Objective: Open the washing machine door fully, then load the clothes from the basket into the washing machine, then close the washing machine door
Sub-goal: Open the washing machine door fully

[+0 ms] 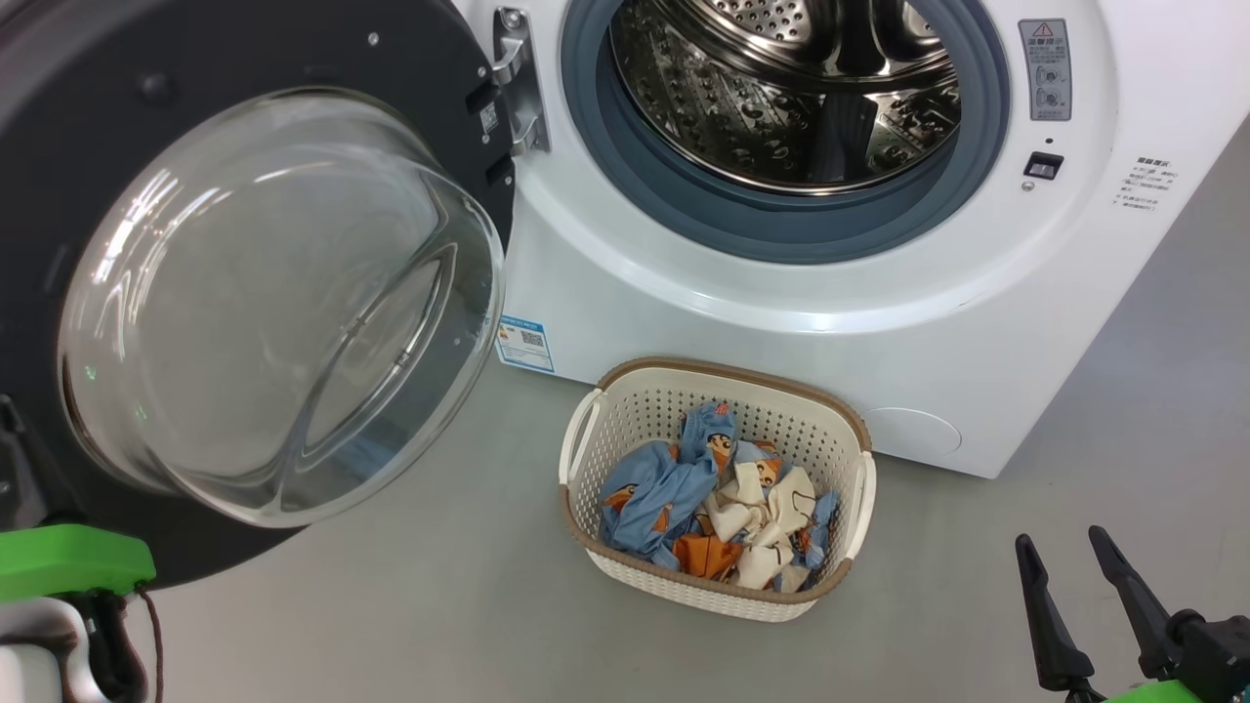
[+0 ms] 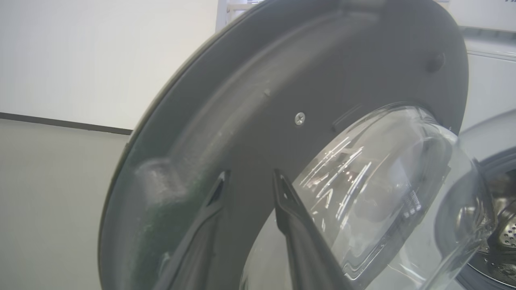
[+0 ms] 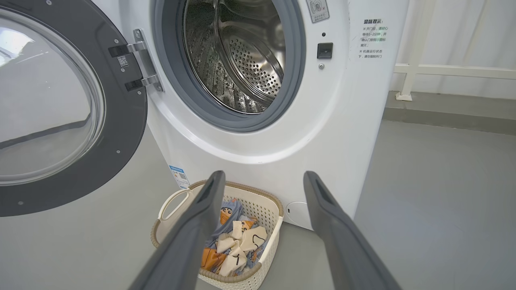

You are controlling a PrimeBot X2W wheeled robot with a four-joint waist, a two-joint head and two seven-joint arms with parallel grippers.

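The washing machine stands with its door swung out to the left, its glass bowl bulging toward me. The steel drum is bare as far as I can see. On the floor in front sits the basket, holding blue, cream and orange clothes. My left gripper is open, its fingertips close to the door's dark inner rim, nothing between them. My right gripper hangs open at the lower right, and in its own view it points over the basket and clothes.
Grey floor spreads around the basket and to the machine's right. A white rail and a step run along the wall at the far right. The left arm's green wrist part sits in front of the door's lower left edge.
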